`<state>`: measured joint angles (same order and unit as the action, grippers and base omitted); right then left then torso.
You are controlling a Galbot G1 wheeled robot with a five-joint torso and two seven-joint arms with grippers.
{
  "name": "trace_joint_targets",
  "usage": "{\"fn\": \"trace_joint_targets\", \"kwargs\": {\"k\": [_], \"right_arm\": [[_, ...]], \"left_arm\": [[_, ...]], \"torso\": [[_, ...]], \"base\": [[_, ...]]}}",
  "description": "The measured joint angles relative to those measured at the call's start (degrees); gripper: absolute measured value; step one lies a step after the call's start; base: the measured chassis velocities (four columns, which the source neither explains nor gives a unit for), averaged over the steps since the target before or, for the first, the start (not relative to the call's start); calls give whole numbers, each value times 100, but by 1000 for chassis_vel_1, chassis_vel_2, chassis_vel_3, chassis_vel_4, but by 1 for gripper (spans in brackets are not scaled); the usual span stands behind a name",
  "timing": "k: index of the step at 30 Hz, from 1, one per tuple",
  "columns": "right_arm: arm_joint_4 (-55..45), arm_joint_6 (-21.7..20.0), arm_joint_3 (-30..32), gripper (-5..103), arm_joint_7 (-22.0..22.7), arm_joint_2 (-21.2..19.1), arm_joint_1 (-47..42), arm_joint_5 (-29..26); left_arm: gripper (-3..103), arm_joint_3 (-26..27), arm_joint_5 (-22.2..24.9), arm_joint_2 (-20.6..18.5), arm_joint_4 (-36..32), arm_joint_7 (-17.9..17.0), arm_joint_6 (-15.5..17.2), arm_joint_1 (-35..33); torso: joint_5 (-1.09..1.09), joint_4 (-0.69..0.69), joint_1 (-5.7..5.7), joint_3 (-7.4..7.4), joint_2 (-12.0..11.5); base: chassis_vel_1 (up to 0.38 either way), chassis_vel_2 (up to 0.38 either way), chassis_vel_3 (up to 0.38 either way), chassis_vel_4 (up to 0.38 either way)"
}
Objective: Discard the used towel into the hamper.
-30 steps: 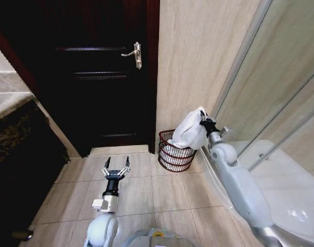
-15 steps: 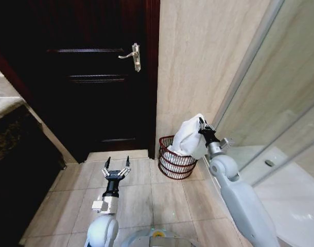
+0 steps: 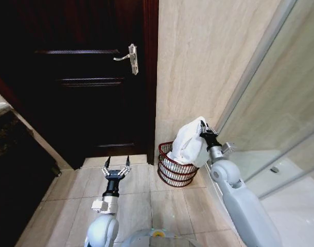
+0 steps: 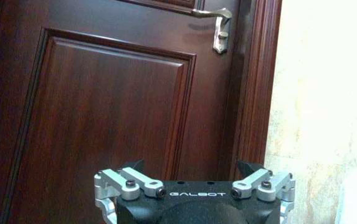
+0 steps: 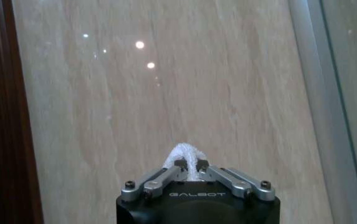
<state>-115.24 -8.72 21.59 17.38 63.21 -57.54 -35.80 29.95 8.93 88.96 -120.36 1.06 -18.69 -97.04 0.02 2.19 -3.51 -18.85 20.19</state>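
Leftmost: left gripper (image 3: 116,170), fingers released and splayed, idle low before the dark door (image 3: 85,77). Next: hamper (image 3: 173,167) on the floor at the wall, just below the right fingers. Rightmost: right gripper (image 3: 204,126), fingers clenched on white towel (image 3: 188,144), cloth draped to the hamper rim, presumably for a clean drop. Lettering: "GALBOT" on both wrists.

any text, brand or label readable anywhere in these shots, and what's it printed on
"GALBOT" on the black body of the left claw, in the left wrist view.
"GALBOT" on the black body of the right claw, which pinches the white towel, in the right wrist view.
Nothing readable on the door, the wall or the hamper.
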Motion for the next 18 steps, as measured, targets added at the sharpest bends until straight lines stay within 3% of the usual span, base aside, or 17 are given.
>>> {"fn": "trace_joint_targets", "kwargs": {"k": [4, 10, 12, 18], "right_arm": [[-48, -98, -4, 4, 204, -349, 549, -324], [-114, -390, -108, 4, 618, -978, 1993, -1322], [-49, -467, -222, 4, 658, -1073, 2334, -1553], [158, -502, -375, 4, 573, -983, 2254, -1600]], "left_arm": [[100, 0, -2, 3, -7, 3, -1, -3], [100, -11, -17, 33, 3, 15, 7, 46], [100, -27, -34, 68, 30, 28, 11, 69], [100, -45, -68, 141, 73, 36, 12, 100]], "torso": [[0, 0, 1, 0, 3], [-3, 0, 0, 0, 5], [-5, 0, 0, 0, 5], [-2, 0, 0, -1, 5]], "base": [[0, 0, 0, 0], [0, 0, 0, 0], [0, 0, 0, 0], [0, 0, 0, 0]]}}
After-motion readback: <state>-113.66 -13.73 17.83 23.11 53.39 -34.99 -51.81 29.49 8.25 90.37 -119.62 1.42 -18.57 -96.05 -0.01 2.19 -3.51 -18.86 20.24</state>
